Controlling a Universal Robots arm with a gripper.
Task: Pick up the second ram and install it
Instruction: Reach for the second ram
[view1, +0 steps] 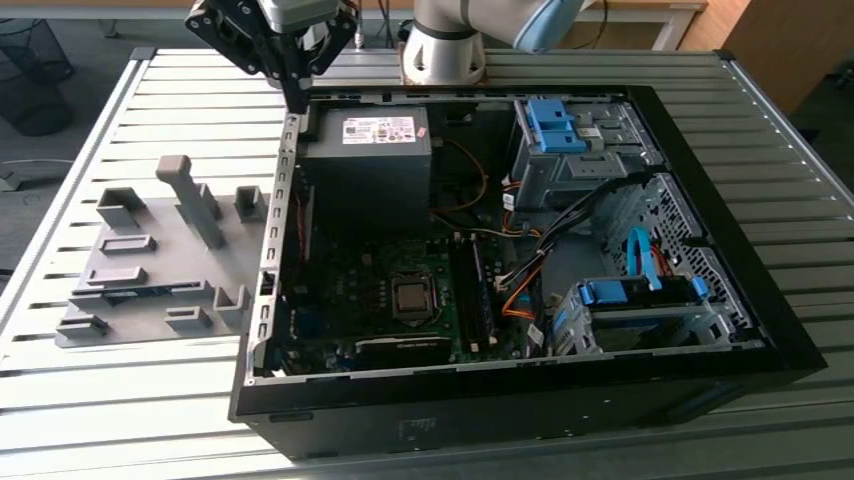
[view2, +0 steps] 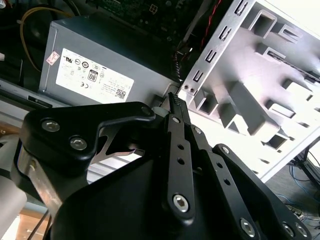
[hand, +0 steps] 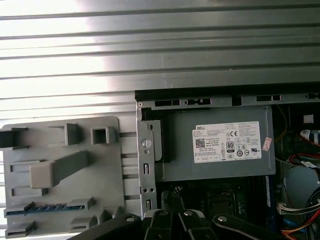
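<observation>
While the black metal computer case (view1: 534, 410) is sitting open on the ribbed metal table (view1: 120, 400), its nearest wall is facing the exterior view. Inside it, a dark circuit board (view1: 340, 300), orange and black cables (view1: 527, 285) and blue plastic drive brackets (view1: 641, 290) are lying, with a boxy gray power supply (view1: 367, 165) farther back. Toward the exterior view's left, a flat gray plastic tray (view1: 160, 225) is holding the second ram (view1: 138, 292), a thin strip resting between small blocks. Farthest back, the black gripper (view1: 292, 95) is hovering over the case's rear corner, with its fingers pressed together and gripping nothing.
</observation>
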